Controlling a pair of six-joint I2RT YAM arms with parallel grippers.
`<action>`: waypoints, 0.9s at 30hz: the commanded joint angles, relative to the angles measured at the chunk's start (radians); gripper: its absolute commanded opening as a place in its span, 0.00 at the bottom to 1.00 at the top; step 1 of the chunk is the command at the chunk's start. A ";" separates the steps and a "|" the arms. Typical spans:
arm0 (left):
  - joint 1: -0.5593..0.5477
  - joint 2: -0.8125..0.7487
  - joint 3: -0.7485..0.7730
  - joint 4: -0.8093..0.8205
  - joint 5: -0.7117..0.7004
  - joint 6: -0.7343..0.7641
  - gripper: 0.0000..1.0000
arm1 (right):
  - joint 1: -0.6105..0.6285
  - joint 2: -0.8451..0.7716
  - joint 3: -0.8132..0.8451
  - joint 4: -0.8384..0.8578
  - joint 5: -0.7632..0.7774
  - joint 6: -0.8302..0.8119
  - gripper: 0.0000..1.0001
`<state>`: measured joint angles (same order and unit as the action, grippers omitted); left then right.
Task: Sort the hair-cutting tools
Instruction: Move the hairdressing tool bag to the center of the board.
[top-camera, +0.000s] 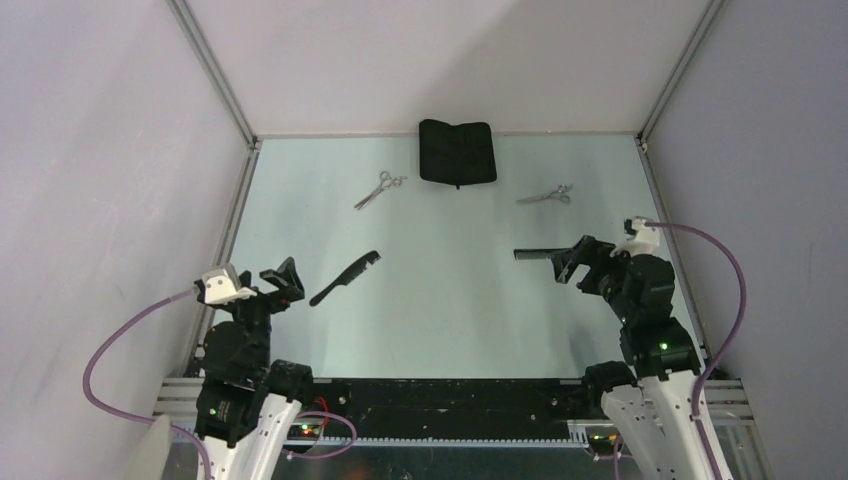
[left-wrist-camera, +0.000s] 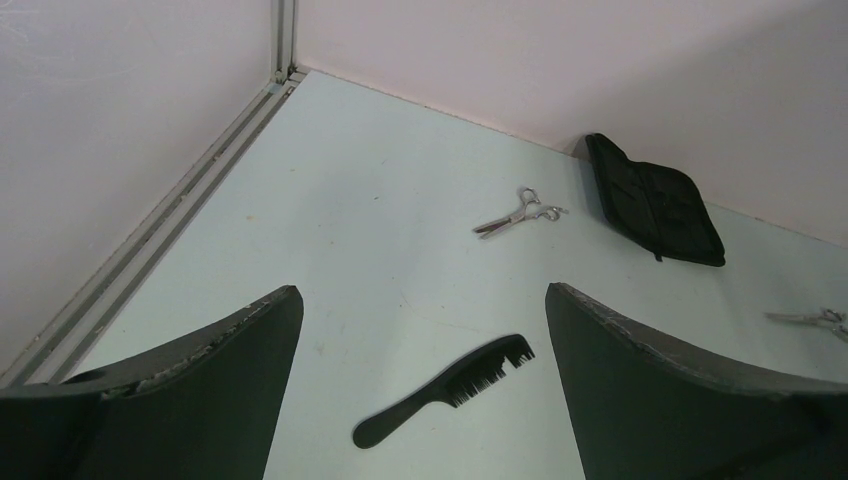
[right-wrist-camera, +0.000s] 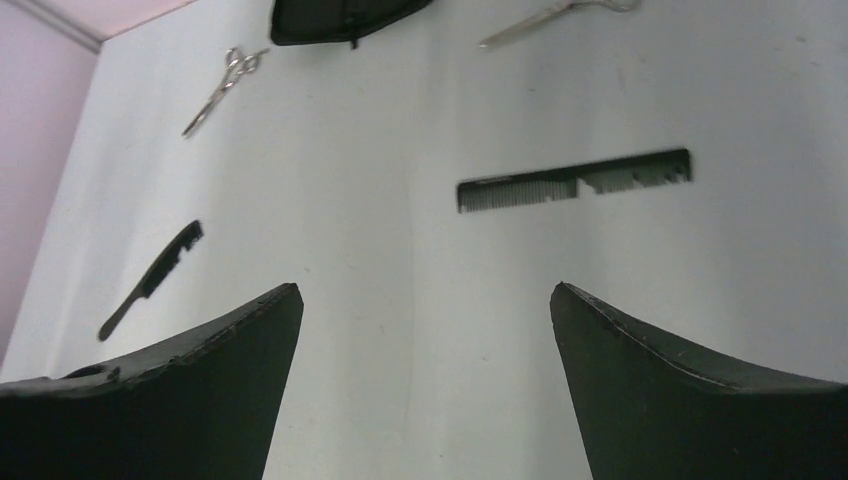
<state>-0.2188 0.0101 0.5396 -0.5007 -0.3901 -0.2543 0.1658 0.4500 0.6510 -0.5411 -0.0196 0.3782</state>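
Left pincer (top-camera: 285, 282): jaws wide, nothing between them, high over the near-left part of the desk (top-camera: 450, 330). Right pincer (top-camera: 566, 260): jaws wide too, nothing held, near-right.

Positions of the tools:
- handled comb (top-camera: 346, 277): lies diagonally just ahead of the left pincer, handle toward the arm, teeth end away from it.
- flat comb (top-camera: 535, 255): lies crosswise, its right end well below the right pincer's fingertips.
- left scissors (top-camera: 379, 190): far left of centre, blades look closed.
- right scissors (top-camera: 546, 196): far right of centre, well apart from the other pair.

Nothing looks sorted yet; all four tools lie apart on the bare desk.

Risks, as I judge them:
- The flat comb is thin and lies flush, so fingers coming down may skate over it or shove it sideways rather than grip.
- The handled comb, taken by its narrow handle, could swing in the grip.
- Scissors may skid on the smooth surface, or the blades may fall open when lifted.
- Both arms reaching toward the centre rear could foul each other.

Containers: one black zip case (top-camera: 457, 152) lies flat at the far centre against the wall. It looks shut; its contents are not visible. Nothing rests on it.
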 joint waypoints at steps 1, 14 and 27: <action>-0.010 -0.029 0.007 0.019 -0.012 -0.002 0.99 | -0.020 0.091 0.031 0.172 -0.153 -0.026 1.00; -0.019 -0.031 0.004 0.013 -0.023 0.006 0.98 | -0.038 0.695 0.158 0.607 -0.255 0.125 0.96; -0.019 0.022 0.000 0.026 -0.017 0.023 0.98 | -0.053 1.399 0.615 0.675 -0.366 0.331 0.77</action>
<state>-0.2337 0.0067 0.5392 -0.5022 -0.3977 -0.2516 0.1196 1.7130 1.1519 0.0757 -0.3252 0.6224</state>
